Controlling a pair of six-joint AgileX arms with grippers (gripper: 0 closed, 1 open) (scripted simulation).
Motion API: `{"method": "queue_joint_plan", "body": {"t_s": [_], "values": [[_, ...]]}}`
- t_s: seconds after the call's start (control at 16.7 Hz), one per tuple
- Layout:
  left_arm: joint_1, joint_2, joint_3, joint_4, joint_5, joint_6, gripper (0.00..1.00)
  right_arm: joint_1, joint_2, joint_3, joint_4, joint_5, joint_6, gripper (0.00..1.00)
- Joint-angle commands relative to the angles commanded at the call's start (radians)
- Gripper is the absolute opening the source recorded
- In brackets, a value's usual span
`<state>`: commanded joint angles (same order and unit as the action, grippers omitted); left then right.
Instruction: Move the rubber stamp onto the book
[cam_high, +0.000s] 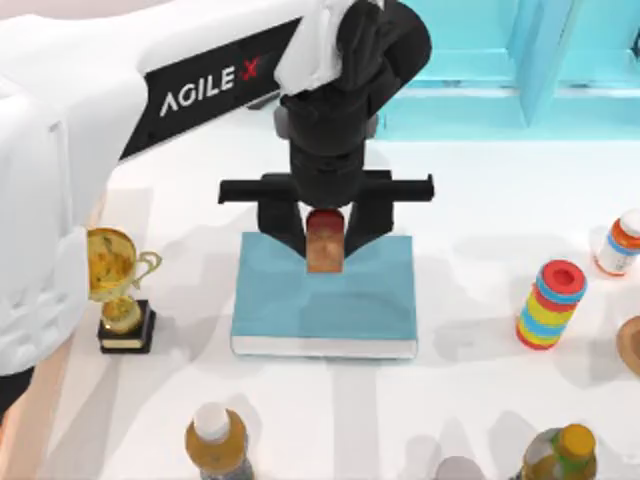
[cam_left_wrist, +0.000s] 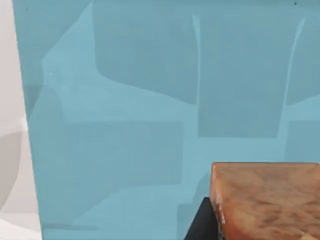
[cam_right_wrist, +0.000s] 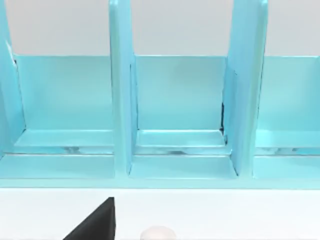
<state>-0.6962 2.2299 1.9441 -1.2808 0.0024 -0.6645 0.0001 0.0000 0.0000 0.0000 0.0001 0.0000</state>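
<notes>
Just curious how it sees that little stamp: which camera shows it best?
The top view: the whole stamp shows there, between the left gripper's fingers over the book. The left wrist view catches one corner. The right wrist view faces the shelf.

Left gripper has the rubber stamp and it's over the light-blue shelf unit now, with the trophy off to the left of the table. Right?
Not quite. The left gripper does hold the rubber stamp, but over the teal book, not the shelf unit, which stands farther back. The top view shows this; the left wrist view shows teal cover beneath the stamp. The trophy is at the left.
</notes>
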Motion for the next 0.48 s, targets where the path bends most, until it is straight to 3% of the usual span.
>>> {"method": "queue_joint_plan", "body": {"t_s": [0.48], "values": [[0.000, 0.000, 0.000, 0.000, 0.000, 0.000, 0.83, 0.000, 0.000, 0.000, 0.000, 0.000, 0.000, 1.00]]}}
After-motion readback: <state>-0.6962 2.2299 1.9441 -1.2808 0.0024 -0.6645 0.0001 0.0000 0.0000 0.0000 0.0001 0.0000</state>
